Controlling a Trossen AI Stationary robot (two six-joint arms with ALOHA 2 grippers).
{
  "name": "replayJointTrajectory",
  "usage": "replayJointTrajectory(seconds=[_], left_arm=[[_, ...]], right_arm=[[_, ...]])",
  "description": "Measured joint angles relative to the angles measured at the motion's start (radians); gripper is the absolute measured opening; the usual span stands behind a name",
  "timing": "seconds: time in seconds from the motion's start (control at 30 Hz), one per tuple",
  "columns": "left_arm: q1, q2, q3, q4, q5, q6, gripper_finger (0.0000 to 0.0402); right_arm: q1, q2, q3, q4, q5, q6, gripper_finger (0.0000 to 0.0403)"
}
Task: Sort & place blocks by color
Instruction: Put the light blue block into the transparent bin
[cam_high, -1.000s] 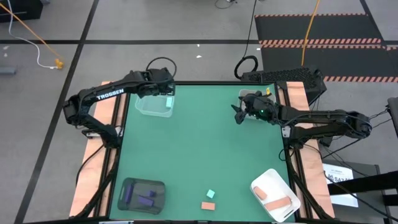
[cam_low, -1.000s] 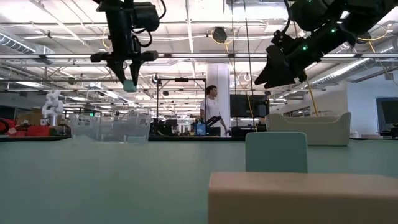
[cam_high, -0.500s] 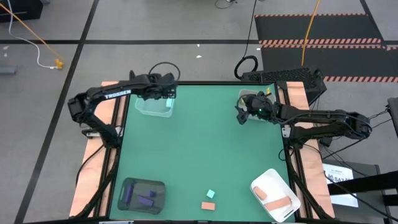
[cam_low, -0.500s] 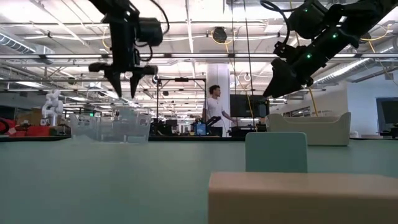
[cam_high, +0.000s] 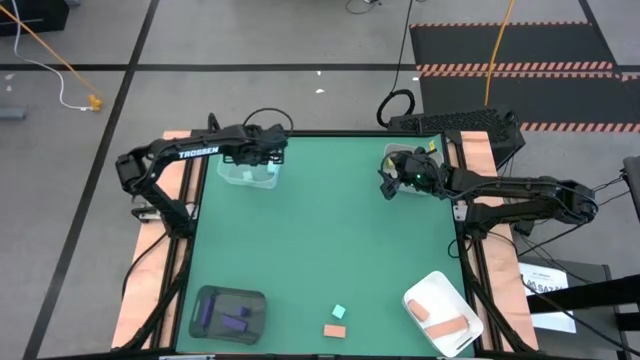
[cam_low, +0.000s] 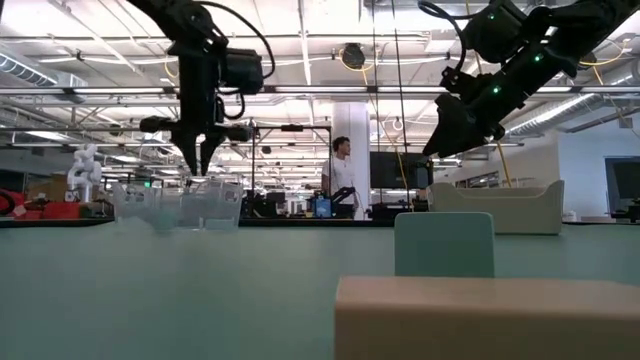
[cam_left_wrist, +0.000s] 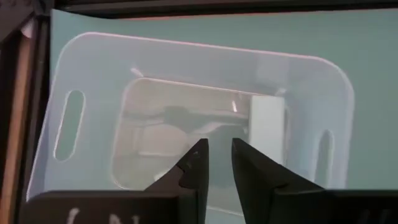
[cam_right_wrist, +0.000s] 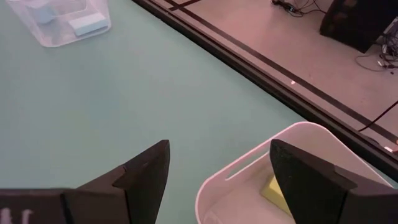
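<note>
My left gripper (cam_high: 266, 160) (cam_low: 201, 165) hangs over the clear tray (cam_high: 248, 172) at the table's far left, fingers pointing down, open by a narrow gap and holding nothing. Its wrist view (cam_left_wrist: 219, 146) shows pale teal blocks (cam_left_wrist: 267, 127) lying on the tray's floor. My right gripper (cam_high: 386, 186) (cam_right_wrist: 219, 149) is wide open and empty, raised beside the pale tray (cam_right_wrist: 249, 168) at the far right, which holds a yellow-green block (cam_right_wrist: 277, 186). A teal cube (cam_high: 339, 312) (cam_low: 444, 245) and a salmon block (cam_high: 335, 330) (cam_low: 480, 320) rest flat on the table near its near edge.
A dark tray (cam_high: 228, 312) with purple blocks sits at the near left. A white tray (cam_high: 455, 330) with salmon blocks sits at the near right. The green table top (cam_high: 330, 230) between the trays is bare. A person stands in the room behind (cam_low: 343, 175).
My left gripper, shut on a teal block a second ago, opened and let it go over the clear tray, sank closer to the tray, then narrowed its fingers. My right gripper sank a little and drew toward the far-right tray, staying open.
</note>
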Motion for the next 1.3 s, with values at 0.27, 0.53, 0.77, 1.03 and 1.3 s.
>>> replayJointTrajectory(seconds=[0.27,0.53,0.77,1.03,1.3], left_arm=[[-0.087,-0.057,0.0,0.249,0.226,0.289,0.0065],[-0.358,-0.065,0.001,0.582,0.436,0.69,0.0065],[-0.57,-0.062,0.001,0.616,0.402,0.91,0.0065],[-0.72,0.007,0.001,0.685,0.398,0.929,0.0065],[-0.812,0.109,0.002,0.87,0.397,0.962,0.0088]], right_arm=[[0.0,0.0,0.0,0.024,0.0,0.0,0.027],[0.0,0.0,0.0,0.085,-0.001,0.0,0.027],[0.0,-0.001,0.0,0.099,-0.001,0.0,0.027],[0.0,-0.001,0.0,0.101,-0.001,0.0,0.027],[0.0,-0.001,0.0,0.112,-0.001,0.0,0.027]])
